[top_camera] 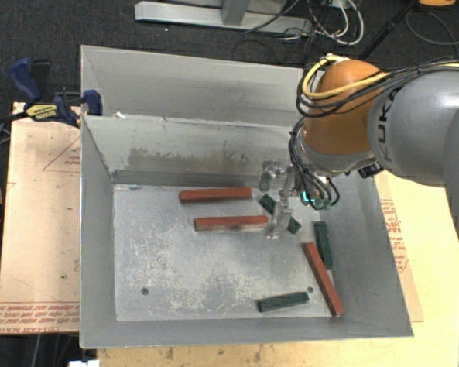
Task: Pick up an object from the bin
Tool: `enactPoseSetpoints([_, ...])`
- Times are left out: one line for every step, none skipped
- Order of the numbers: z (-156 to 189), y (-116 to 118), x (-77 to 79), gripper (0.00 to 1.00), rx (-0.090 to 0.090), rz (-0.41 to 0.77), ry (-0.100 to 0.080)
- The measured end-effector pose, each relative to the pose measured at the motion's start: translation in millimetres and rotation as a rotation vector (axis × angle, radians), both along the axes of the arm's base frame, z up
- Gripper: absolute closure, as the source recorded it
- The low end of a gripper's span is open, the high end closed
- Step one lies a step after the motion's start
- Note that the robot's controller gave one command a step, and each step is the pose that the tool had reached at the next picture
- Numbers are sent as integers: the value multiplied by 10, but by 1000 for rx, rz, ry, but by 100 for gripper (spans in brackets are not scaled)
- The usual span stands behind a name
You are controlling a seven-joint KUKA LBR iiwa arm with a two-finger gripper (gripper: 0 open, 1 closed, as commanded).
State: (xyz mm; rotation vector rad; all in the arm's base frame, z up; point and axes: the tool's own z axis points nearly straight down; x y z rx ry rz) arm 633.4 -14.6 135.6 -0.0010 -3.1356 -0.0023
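My gripper (277, 211) is low at the right end of a red bar (228, 224) running off to its left. I cannot tell how open it is or whether it holds anything. I'd centre across the bar before closing

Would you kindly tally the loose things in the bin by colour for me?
Red-brown flat bars: 3
Dark green short bars: 2
Total: 5, leaving out the dark bits right by the claw, which are too hidden to tell.
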Motion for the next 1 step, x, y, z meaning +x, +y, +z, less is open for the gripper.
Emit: enactPoseSetpoints([48,-1,20,0,0,0,-8])
